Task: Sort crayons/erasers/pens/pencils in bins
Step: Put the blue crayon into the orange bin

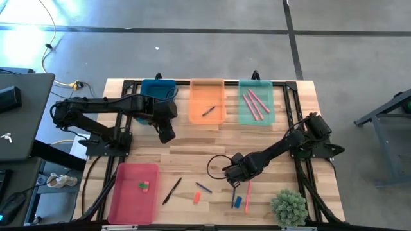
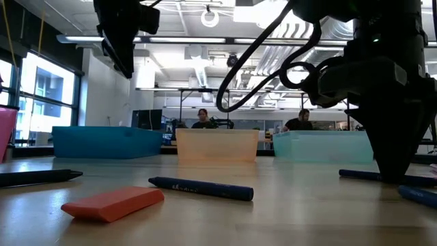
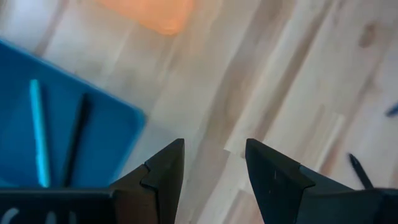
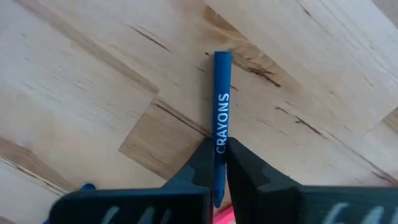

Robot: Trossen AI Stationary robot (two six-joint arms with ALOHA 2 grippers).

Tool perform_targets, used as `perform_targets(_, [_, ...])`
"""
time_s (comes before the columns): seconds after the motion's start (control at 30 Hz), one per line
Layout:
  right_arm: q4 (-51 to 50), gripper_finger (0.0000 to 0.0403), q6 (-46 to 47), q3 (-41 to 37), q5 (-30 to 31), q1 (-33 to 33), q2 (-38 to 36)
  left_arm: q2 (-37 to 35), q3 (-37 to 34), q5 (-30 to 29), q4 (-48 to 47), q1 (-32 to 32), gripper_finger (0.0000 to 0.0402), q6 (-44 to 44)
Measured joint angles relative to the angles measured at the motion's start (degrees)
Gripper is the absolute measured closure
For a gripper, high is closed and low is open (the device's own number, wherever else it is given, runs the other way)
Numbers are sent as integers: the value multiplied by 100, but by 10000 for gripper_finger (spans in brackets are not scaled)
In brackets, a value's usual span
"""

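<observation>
My right gripper [image 1: 234, 179] points down at the near right of the table, shut on a blue crayon [image 4: 222, 93] printed "CRAYONS". My left gripper [image 1: 166, 133] hangs open above bare wood beside the teal bin [image 1: 158, 90], which holds a light blue stick [image 3: 38, 134] and a dark stick [image 3: 74, 140]. The orange bin [image 1: 207, 101] holds one dark stick. The mint green bin [image 1: 257, 102] holds pink sticks. The pink-red bin [image 1: 133, 192] holds small erasers. An orange eraser [image 1: 197, 197] and another blue crayon [image 1: 203, 188] lie flat on the wood. My right gripper pinches the blue crayon's barrel [image 4: 220, 148] between its two fingers, nearer one end than the middle. The fingers come from above, pointing down, and lie across the crayon. The crayon lies flat along the tabletop, its longer part sticking out past the fingertips.
A dark pen [image 1: 171, 190] lies near the pink-red bin. A blue eraser [image 1: 237, 201] and a pink pencil [image 1: 248, 196] lie close beside my right gripper. A green plant [image 1: 289, 206] stands at the near right corner. People sit in the room behind the table.
</observation>
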Motion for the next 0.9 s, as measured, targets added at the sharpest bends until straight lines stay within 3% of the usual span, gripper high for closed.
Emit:
perform_targets(0.2, [0, 395, 45, 61, -18, 0, 14, -133, -2, 576, -29, 240, 241, 273])
perform_targets(0.9, [-305, 400, -2, 959, 412, -425, 57, -1594, -2, 575, -48, 1357, 241, 918])
